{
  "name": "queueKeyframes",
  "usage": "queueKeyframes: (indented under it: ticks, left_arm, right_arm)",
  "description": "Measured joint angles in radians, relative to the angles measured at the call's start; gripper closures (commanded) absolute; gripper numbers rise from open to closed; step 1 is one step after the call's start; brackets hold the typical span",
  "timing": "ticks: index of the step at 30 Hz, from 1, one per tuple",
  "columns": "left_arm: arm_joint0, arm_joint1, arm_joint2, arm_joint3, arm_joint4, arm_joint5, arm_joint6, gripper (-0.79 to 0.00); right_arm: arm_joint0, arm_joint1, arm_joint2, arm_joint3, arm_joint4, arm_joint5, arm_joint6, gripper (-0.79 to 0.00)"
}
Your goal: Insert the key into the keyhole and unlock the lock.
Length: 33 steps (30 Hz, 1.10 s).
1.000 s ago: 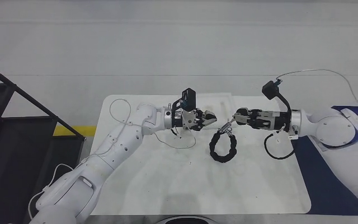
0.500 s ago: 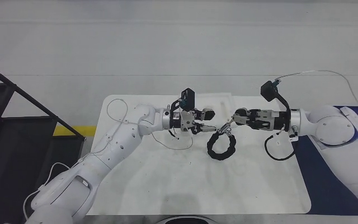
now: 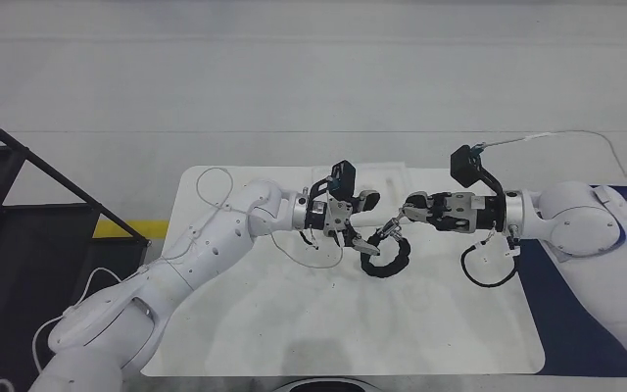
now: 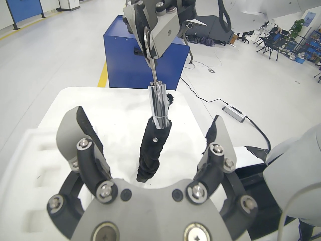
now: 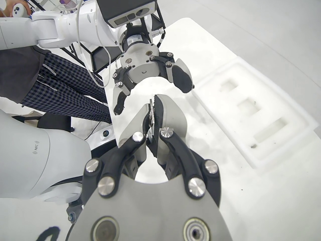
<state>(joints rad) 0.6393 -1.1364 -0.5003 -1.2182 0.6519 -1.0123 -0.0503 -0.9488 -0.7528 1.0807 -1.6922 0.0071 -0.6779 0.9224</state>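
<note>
The lock is a chrome cylinder on a black sleeved cable loop hanging from the key above the white table. My right gripper is shut on the silver key, whose blade tip sits in the keyhole on the cylinder's end. In the right wrist view the key head is pinched between the pads. My left gripper is open, with one finger on each side of the cylinder and neither touching it. From above, the left gripper faces the right gripper closely.
A white foam tray with rectangular pockets lies on the table's far side, just behind both grippers. A thin white cable loops on the table near the left arm. A black rack stands left of the table, a blue cabinet to its right.
My left gripper has moved right and turned, so its open fingers now straddle the lock cylinder. The right gripper has shifted the key and lock slightly left.
</note>
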Motion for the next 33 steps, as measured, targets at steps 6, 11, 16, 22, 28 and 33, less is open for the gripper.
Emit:
queueKeyframes:
  ticks: [6,11,16,22,28,33]
  left_arm:
    - [-0.049,-0.013,0.094,0.036,-0.041,0.000,-0.012,0.000]
    - [-0.071,-0.011,0.135,0.064,-0.050,0.000,0.012,0.000]
    - [-0.079,-0.004,0.160,0.066,-0.042,0.000,0.052,0.000]
    - [-0.085,0.009,0.187,0.050,-0.018,0.000,0.116,0.000]
    - [-0.084,0.022,0.185,0.060,0.031,0.000,0.201,0.000]
    - [-0.074,0.027,0.170,0.066,0.082,0.000,0.260,0.000]
  right_arm:
    - [-0.012,-0.001,0.009,-0.030,-0.030,-0.006,-0.015,0.000]
    - [-0.026,0.000,0.016,-0.049,-0.048,-0.009,-0.022,0.000]
    - [-0.032,-0.002,0.014,-0.064,-0.060,-0.011,-0.024,0.000]
    - [-0.027,-0.007,0.006,-0.064,-0.071,-0.009,-0.030,0.000]
    - [-0.027,-0.013,0.001,-0.041,-0.078,0.037,-0.061,0.000]
    - [-0.030,-0.018,-0.004,-0.031,-0.067,0.116,-0.067,0.000]
